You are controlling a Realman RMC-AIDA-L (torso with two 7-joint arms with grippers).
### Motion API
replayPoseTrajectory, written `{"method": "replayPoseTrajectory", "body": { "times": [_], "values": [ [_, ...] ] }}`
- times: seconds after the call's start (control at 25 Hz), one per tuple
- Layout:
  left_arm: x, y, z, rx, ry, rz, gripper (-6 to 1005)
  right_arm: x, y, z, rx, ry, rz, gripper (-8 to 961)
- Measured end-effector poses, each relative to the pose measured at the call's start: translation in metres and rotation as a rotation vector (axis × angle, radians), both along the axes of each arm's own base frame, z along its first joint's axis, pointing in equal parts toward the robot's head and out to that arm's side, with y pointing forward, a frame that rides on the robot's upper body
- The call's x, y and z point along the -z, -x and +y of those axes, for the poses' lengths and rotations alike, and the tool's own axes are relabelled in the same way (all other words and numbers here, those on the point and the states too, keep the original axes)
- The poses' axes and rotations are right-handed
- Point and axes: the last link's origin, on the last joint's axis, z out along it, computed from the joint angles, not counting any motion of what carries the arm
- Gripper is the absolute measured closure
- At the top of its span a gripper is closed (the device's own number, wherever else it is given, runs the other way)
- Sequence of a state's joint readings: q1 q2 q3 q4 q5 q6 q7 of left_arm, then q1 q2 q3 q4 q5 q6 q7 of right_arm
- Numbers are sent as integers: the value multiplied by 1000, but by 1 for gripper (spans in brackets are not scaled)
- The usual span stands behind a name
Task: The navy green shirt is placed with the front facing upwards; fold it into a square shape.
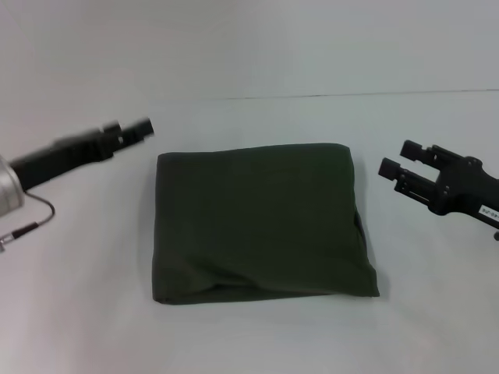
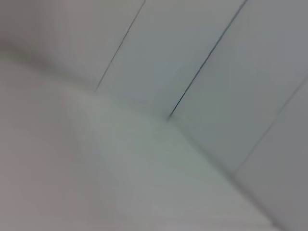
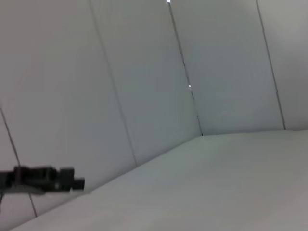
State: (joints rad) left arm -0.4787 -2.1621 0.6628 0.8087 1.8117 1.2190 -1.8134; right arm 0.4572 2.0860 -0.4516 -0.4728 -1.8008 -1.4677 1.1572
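The navy green shirt (image 1: 261,222) lies folded into a thick, roughly square bundle in the middle of the white table (image 1: 257,343), plain green cloth facing up. Its front edge bulges slightly. My left gripper (image 1: 143,129) hovers off the bundle's far left corner, clear of the cloth; the same gripper (image 3: 72,183) shows far off in the right wrist view. My right gripper (image 1: 396,157) hangs to the right of the bundle's far right corner, open, with nothing between its fingers. Neither gripper touches the shirt. Apart from my left gripper in the right one, both wrist views show only table and wall.
A thin grey cable (image 1: 37,224) loops from my left arm at the left edge. The table's back edge (image 1: 351,95) meets a pale panelled wall (image 3: 144,72) behind the shirt.
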Motion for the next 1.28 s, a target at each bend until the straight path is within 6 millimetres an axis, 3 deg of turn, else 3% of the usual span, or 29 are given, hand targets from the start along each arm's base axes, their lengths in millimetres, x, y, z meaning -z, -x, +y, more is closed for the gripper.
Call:
{"method": "replayPoseTrajectory", "body": {
  "times": [0.12, 0.24, 0.56, 0.76, 1.28],
  "values": [
    [-12, -8, -6, 136, -74, 15, 263, 0, 5, 1, -32, 9, -15, 305],
    [-21, -10, -11, 211, -63, 46, 202, 2, 9, -1, -85, 48, -49, 211],
    [-21, -24, -44, 519, 250, 191, 37, 14, 32, -30, -356, 206, -106, 73],
    [-14, -20, -68, 627, 380, 218, 44, 33, 38, -45, -435, 318, -143, 9],
    [-20, 13, -102, 614, 320, 211, 49, 74, 47, -48, -483, 426, -184, 9]
  ]
}}
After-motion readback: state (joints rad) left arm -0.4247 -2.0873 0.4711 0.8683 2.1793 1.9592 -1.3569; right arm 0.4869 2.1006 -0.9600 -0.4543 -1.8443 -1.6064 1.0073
